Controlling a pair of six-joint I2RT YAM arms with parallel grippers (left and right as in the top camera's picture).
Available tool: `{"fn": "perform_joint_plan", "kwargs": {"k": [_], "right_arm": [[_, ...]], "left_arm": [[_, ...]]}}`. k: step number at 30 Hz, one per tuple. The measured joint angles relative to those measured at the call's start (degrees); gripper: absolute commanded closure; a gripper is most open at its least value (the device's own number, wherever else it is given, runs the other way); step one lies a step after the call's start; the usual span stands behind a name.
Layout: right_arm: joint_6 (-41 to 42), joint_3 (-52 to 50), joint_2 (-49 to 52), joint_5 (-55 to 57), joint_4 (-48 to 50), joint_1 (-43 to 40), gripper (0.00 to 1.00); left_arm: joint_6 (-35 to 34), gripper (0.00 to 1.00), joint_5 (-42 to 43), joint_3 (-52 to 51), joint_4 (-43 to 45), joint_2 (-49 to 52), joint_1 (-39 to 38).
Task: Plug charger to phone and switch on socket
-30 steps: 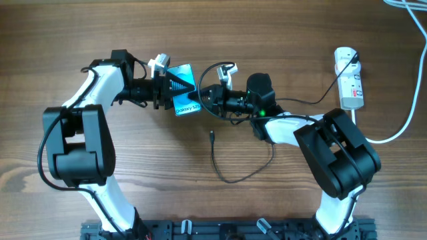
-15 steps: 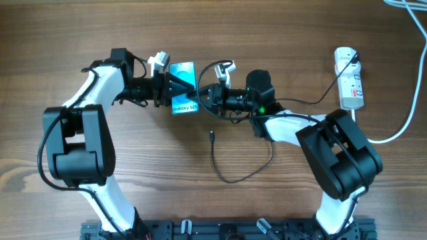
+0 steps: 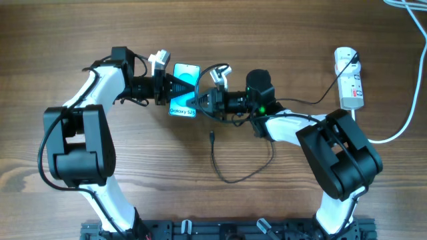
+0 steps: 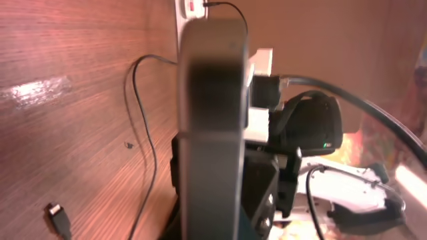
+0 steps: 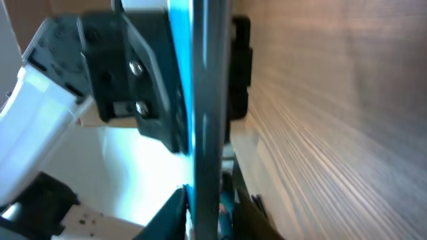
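Arms meet over the middle of the wooden bench (image 3: pixel 280 33). The left arm rises from the near-left corner, bends at the elbow and reaches right. The right arm mirrors it from the near-right and reaches left.

The left claw (image 3: pixel 180 85) is clamped on the flat rectangular phone (image 3: pixel 185 71), which has a cyan-green screen facing up and a white text strip at its near end. The right claw (image 3: pixel 200 100) sits at the phone's right edge. In the right wrist view its fingers flank the phone edge-on (image 5: pixel 207 100), but whether they press on it cannot be told.

The thin black charger (image 3: pixel 235 181) lies in a loose loop on the bench near the right arm. Its small connector tip (image 3: pixel 211 137) lies on the bench, apart from the phone and nearer the robot's base. The short white oblong socket (image 3: pixel 351 83) lies at the far right, well apart from both claws, with a thick white cord (image 3: pixel 400 130) curving off towards the bench's right edge.

Bare bench shows along the far edge and near left.
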Motion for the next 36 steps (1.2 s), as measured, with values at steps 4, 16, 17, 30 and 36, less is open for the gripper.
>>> {"fn": "perform_joint_plan", "kwargs": {"k": [4,16,17,30,36], "right_arm": [[-0.3,-0.4,0.5,-6.1,5.6,-2.9,0.07],[-23.3,-0.8,0.6,-4.1,-30.1,-14.5,0.0],[-26.6,-0.9,0.6,-2.4,-34.5,-14.4,0.0],[-37.4,1.6,-2.7,13.5,-51.1,-14.0,0.0],[-37.4,1.6,-2.8,14.0,-51.1,-14.0,0.0]], "left_arm": [[-2.7,0.96,-0.2,0.3,-10.0,0.0,-0.2],[-4.1,0.96,-14.5,0.5,-38.3,0.0,-8.8],[-4.0,0.96,-14.4,0.5,-40.1,0.0,-10.1],[-27.4,0.96,-13.6,0.4,-43.7,0.0,-19.8],[-38.8,0.96,-7.7,0.4,-43.8,0.0,-19.8]]}}
